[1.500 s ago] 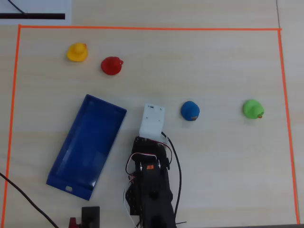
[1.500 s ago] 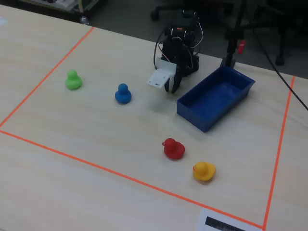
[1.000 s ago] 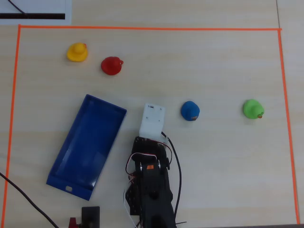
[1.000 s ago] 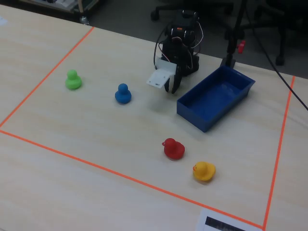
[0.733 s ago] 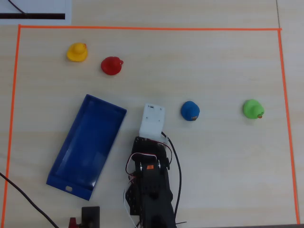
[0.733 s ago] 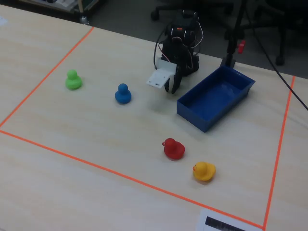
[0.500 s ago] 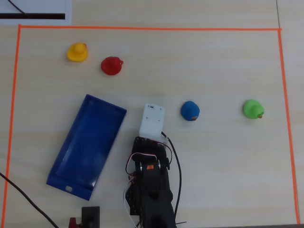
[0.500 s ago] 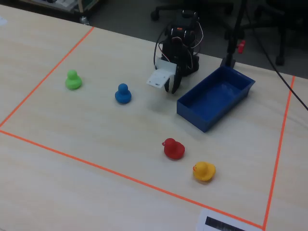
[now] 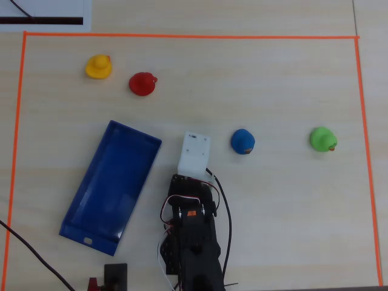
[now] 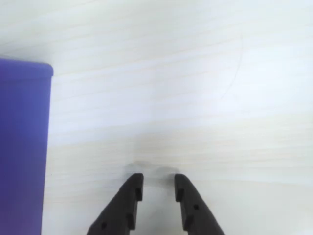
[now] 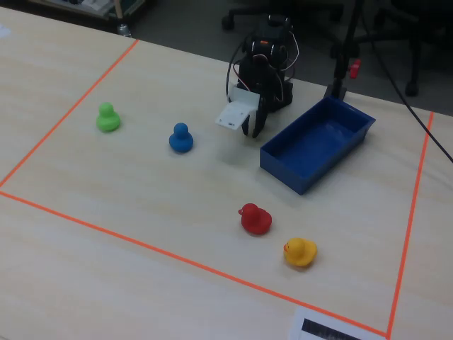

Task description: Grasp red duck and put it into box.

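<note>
one red duck [image 9: 143, 83]: sits on the tabletop [image 9: 273, 212], far from the arm in the overhead view, up and to the left; in the fixed view [image 11: 254, 219] it lies toward the near edge, out in the open, touched by nothing.
nearest neighbour: the yellow duck [image 9: 98, 66], just beside the red duck and not touching it, on its left in the overhead view and on its right in the fixed view [image 11: 300, 251].
box [image 9: 91, 212]: a shallow dark blue tray lying at a slant, well apart from the red duck, nothing inside it; the fixed view [image 11: 283, 166] sets it between the red duck and the arm's base.
gripper [image 10: 157, 188]: black fingers parted by a narrow gap with bare tabletop between them, nothing held; it hangs low just beside the box's corner, which fills the left edge of the wrist view [image 10: 24, 147].
arm [image 9: 193, 236]: dark body with a white block at the wrist, reaching up from the lower edge of the overhead view.
other ducks: blue duck [image 9: 242, 141] just right of the white block in the overhead view, green duck [image 9: 322, 139] further right.
border: orange tape [image 9: 182, 36] frames the working area.
</note>
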You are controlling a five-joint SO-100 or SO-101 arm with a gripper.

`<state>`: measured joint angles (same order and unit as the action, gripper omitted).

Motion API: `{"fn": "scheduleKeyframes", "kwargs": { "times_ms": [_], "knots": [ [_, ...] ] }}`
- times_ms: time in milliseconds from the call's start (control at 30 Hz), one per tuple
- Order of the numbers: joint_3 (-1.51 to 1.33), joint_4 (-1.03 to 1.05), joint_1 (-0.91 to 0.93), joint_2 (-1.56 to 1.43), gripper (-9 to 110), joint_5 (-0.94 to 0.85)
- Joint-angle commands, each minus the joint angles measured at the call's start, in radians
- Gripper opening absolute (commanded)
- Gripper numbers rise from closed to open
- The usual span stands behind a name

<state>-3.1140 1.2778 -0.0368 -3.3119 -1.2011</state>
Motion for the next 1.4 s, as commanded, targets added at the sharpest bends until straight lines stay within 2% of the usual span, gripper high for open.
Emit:
{"fn": "scheduleKeyframes", "kwargs": {
  "times_ms": [0,1100,1300,1367],
  "knots": [
    [0.003,0.026,0.002,0.000,6,-0.002],
    [0.003,0.026,0.012,0.000,6,-0.002],
    [0.003,0.025,0.009,0.002,2,0.011],
    [0.005,-0.009,0.025,0.041,1,-0.041]
  ]
}}
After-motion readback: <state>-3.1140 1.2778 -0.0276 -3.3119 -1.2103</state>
